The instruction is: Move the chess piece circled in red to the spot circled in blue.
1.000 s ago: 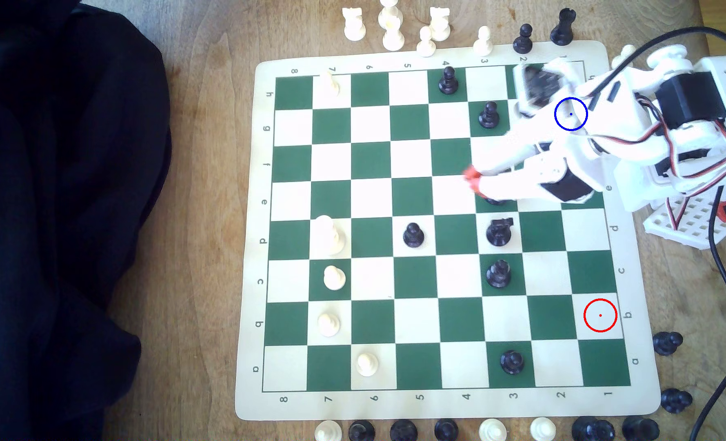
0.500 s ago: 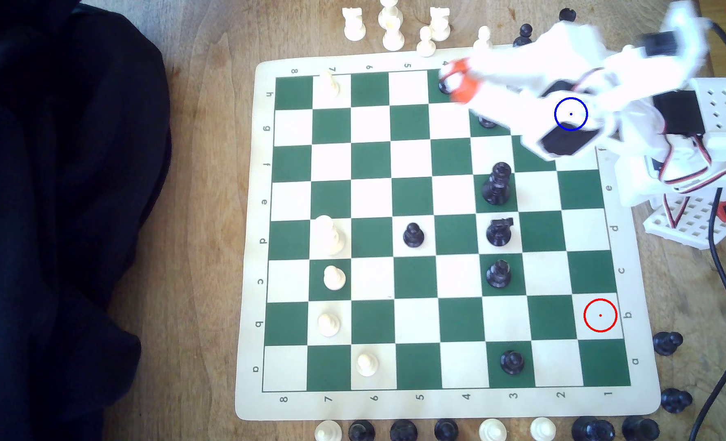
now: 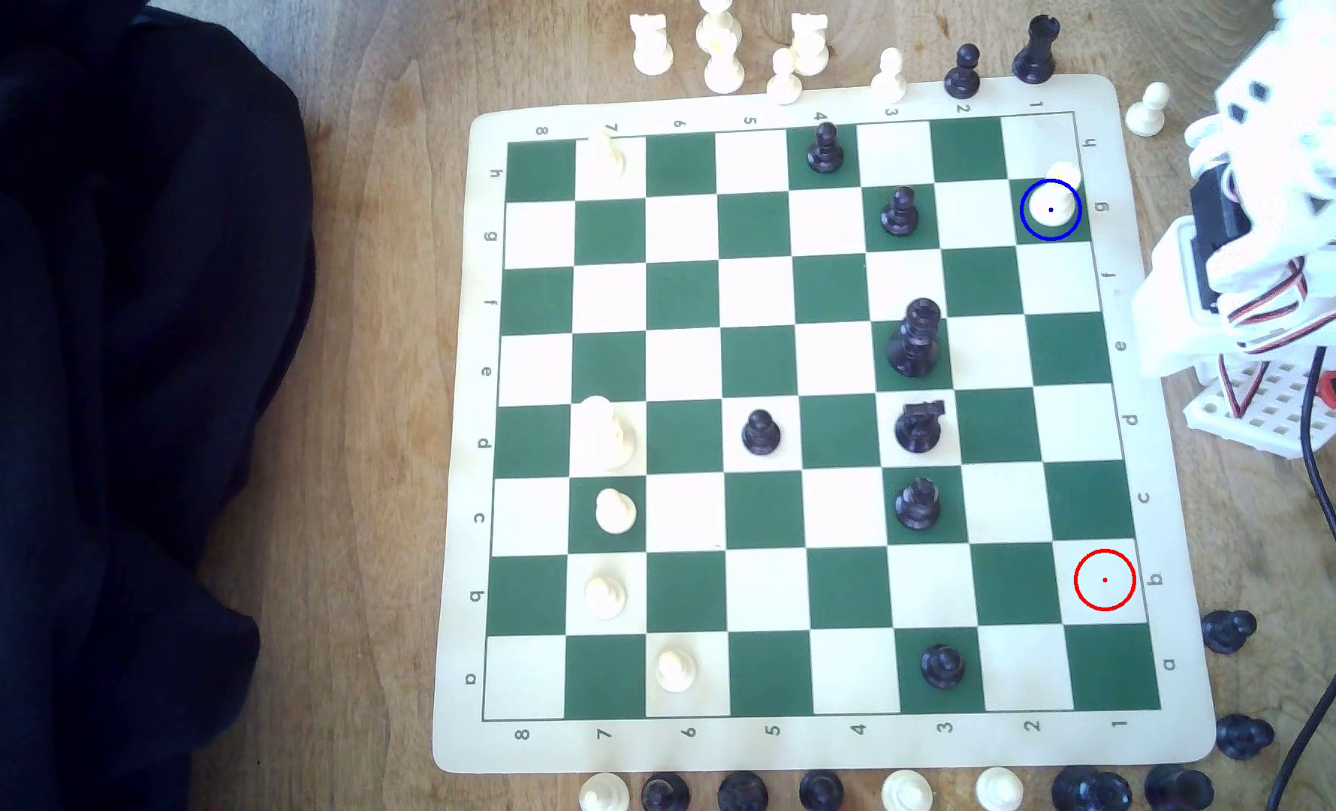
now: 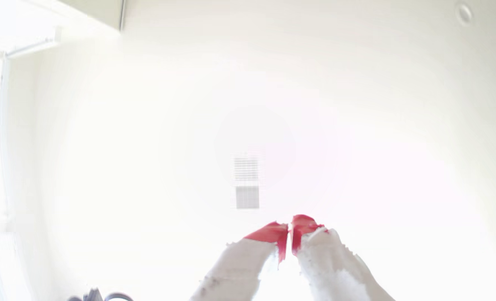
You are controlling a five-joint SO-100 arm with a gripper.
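Exterior view evenly daylit, sharp over the chessboard [image 3: 462, 437], arm [image 3: 1289, 156] beside it motion-blurred. Wrist view heavily overexposed, washed white around the ceiling vent [image 4: 247, 183], edges fisheye-bent.

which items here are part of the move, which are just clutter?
Part of the move:
- chess piece, standing inside the blue ring
- spot, dark green square
- gripper, red tips together, nothing between them

Clutter:
- black pieces on the board
- captured pieces off the board
- dark cloth

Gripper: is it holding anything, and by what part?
Nothing. The gripper is shut on empty air, and the chess piece stands free on the spot.
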